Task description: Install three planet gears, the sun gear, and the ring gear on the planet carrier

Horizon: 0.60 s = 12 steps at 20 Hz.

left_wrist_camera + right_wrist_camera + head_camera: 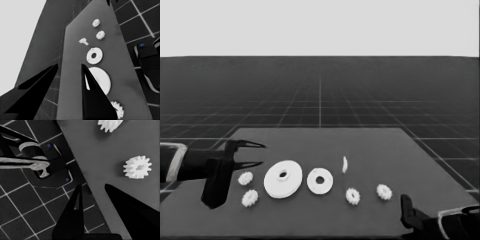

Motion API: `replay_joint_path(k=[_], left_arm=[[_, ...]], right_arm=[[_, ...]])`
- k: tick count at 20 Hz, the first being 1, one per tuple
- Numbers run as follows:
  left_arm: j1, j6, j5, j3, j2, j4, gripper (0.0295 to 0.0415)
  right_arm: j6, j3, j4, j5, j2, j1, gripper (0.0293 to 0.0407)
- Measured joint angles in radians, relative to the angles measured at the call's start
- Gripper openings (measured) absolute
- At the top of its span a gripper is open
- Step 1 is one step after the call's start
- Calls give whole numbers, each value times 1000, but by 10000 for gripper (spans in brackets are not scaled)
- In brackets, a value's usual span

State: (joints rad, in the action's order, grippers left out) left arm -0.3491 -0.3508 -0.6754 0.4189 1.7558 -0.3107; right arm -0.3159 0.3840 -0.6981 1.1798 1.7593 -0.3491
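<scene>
The larger round part [283, 178] lies left of centre on the table, and the smaller round part [320, 181] sits just right of it, apart from it. Two small toothed gears [245, 178] [250, 198] lie to the left of the larger part. Two more gears [352, 196] [384, 191] lie to the right. My left gripper [257, 154] waits open over the table's left end, above the left gears and holding nothing. In the lower right corner my right gripper [93, 185] is parked open and empty, with a gear [137, 167] nearby.
A thin white piece [344, 164] stands behind the smaller round part. The dark table [310, 142] ends close in front of the parts. Dark machinery with blue lights [45, 167] shows past the table's corner in the right wrist view.
</scene>
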Motion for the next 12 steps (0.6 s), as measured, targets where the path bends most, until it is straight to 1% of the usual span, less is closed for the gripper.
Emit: replay_joint_path(k=[1, 2, 3, 4, 5, 6, 7, 8, 9, 10, 12], left_arm=[[71, 3, -49, -71, -3, 73, 295], [45, 2, -30, -43, -2, 44, 297], [29, 1, -18, -25, -1, 26, 314], [20, 1, -11, -15, -1, 15, 347], [235, 483, -306, 127, -40, -282, 390], [301, 849, -561, 341, 83, -220, 405], [315, 992, -663, 554, 205, -67, 397], [324, 1044, -702, 721, 284, 41, 391], [330, 1061, -724, 840, 336, 107, 387], [334, 1064, -737, 920, 370, 147, 386], [337, 1061, -752, 1007, 406, 184, 385]], right_arm=[[3, -53, 76, -23, 14, -54, 293], [2, -29, 45, -14, 8, -34, 308], [1, -16, 26, -8, 5, -22, 337], [1, -8, 16, -4, 3, -15, 368], [0, -3, 9, -3, 2, -11, 380], [0, -1, 6, -1, 1, -9, 383], [0, 1, 4, -1, 0, -7, 384], [0, 2, 2, 0, 0, -7, 384], [0, 2, 2, 0, 0, -6, 385], [0, 2, 1, 0, 0, -6, 385], [0, 3, 1, 0, 0, -6, 385]])
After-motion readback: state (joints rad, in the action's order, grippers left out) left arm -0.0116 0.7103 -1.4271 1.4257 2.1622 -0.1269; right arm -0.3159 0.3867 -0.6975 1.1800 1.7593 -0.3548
